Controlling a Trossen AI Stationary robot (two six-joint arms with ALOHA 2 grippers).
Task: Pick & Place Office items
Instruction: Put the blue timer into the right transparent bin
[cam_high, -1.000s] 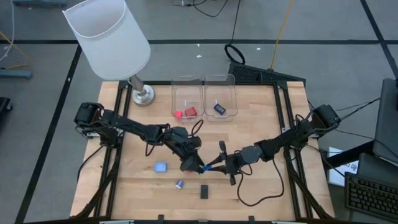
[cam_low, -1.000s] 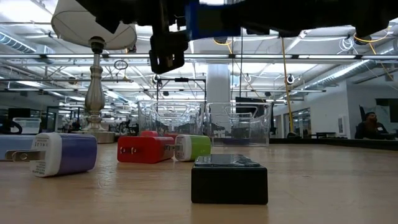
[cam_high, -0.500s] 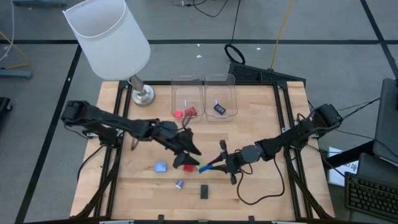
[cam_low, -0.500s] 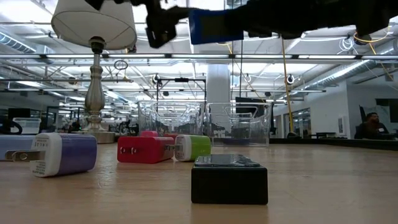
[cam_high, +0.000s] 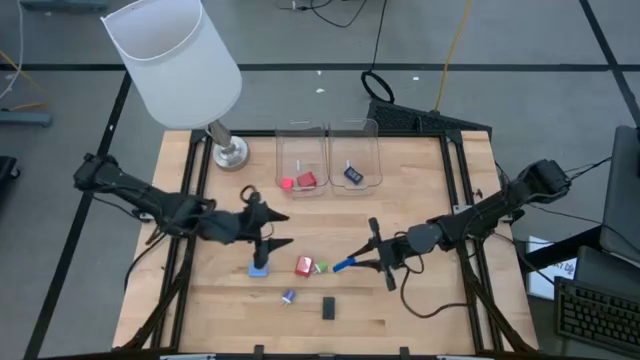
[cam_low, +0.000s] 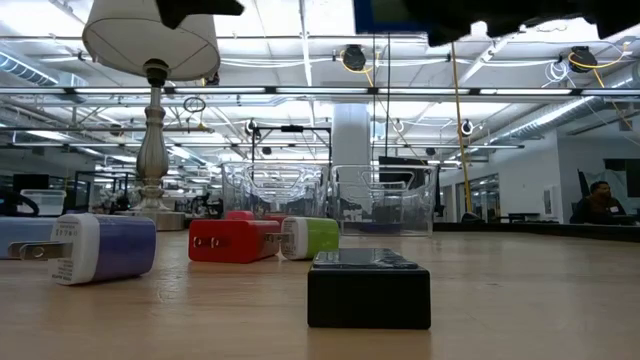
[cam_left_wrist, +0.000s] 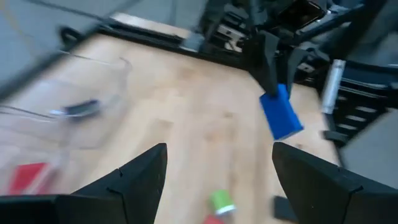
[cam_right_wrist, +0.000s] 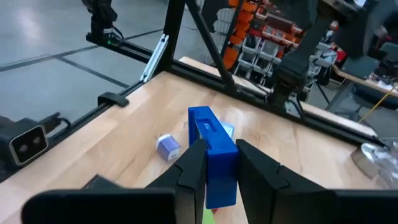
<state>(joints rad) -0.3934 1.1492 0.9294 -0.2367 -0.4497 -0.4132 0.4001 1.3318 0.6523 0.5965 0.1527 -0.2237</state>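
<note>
One blue piece was pinched tight in my right gripper, held up above the middle of the table. Under it and a bit toward my left arm sat a red piece and a green piece touching each other, with a light blue piece just beside them. A small purple-and-white piece and a black piece sat nearer the front edge. My left gripper hung spread wide over the light blue one, holding nothing.
</note>
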